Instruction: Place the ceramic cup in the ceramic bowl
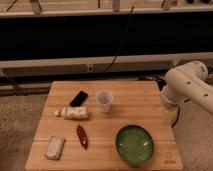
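Six things sit on my wooden bench [127, 87], and two of them matter to the job. I call the edge at the bottom of the view the near edge.

The ceramic cup [104, 101] stands upright, mouth up, a little towards the far edge from the middle of the bench. It is on bare wood and touches nothing. The ceramic bowl [135, 144] rests by the near edge, towards the near right corner. Its glossy dark green rim rings a lighter green inside, all of which shows to the camera. Cup and bowl are well apart, with the cup farther from me and to the left of the bowl.

The white arm [189, 82] bends in from the right side of the view, beyond the right edge of the bench. The gripper [171, 115] hangs below it, just at that right edge, about level with the stretch of wood between cup and bowl and apart from both. I cannot tell from here whether it is spread or closed.

Left of the cup lies a flat black object [78, 98], set at a slant. Just nearer to me is a white bottle, lying lengthwise across the bench. A slim dark red item [82, 136] lies between the bottle and the near edge, left of the bowl. A pale flat packet [54, 147] sits by the near left corner. Behind the bench a black cable [122, 40] runs down a dark wall.
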